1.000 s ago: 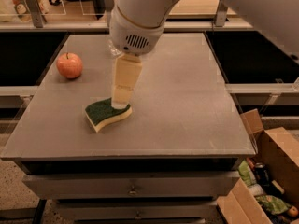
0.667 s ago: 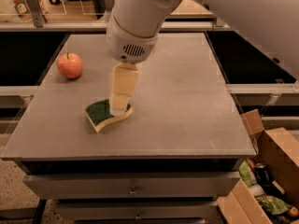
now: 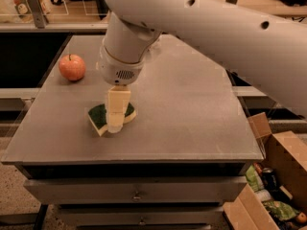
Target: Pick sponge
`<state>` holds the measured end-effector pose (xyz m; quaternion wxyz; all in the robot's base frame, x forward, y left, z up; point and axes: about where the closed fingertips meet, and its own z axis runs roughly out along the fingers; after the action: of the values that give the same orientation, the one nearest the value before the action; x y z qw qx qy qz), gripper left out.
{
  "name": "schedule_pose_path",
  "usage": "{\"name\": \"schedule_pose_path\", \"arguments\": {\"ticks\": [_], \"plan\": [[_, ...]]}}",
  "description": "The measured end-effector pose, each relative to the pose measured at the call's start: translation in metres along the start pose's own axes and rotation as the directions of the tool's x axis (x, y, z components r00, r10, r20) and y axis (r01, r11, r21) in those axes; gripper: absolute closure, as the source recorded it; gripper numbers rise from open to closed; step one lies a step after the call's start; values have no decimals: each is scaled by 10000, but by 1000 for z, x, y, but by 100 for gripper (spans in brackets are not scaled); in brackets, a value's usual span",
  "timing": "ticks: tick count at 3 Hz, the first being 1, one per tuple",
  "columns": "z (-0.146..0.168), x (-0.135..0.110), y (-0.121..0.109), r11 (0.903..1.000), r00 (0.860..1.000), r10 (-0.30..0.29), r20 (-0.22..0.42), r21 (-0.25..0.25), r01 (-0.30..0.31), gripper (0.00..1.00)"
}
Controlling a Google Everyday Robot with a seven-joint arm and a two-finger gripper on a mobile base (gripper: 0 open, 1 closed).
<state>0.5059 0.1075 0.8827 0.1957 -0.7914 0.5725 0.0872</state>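
The sponge [image 3: 98, 115], dark green on top with a pale yellow body, lies flat on the grey table [image 3: 192, 109] at front left. My gripper [image 3: 115, 124], cream coloured, hangs at a slant from the white wrist and reaches down onto the middle of the sponge, hiding its centre. The sponge rests on the table surface.
A red apple [image 3: 72, 67] sits at the table's back left, apart from the sponge. The white arm [image 3: 216, 28] spans the top of the view. An open cardboard box [image 3: 283, 176] with cans and packets stands on the floor at right. Drawers [image 3: 136, 194] are under the tabletop.
The gripper has come down and slightly forward, from the sponge's far edge to over its middle. The sponge and the apple have not moved.
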Motion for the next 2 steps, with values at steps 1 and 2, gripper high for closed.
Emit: {"name": "schedule_pose_path", "arguments": {"ticks": [1,2], "plan": [[23,1,-7,9988,9991,-411,-57,-252,410,0],[44,5,-13,9958,9958,-777,-479,-530,751,0]]}}
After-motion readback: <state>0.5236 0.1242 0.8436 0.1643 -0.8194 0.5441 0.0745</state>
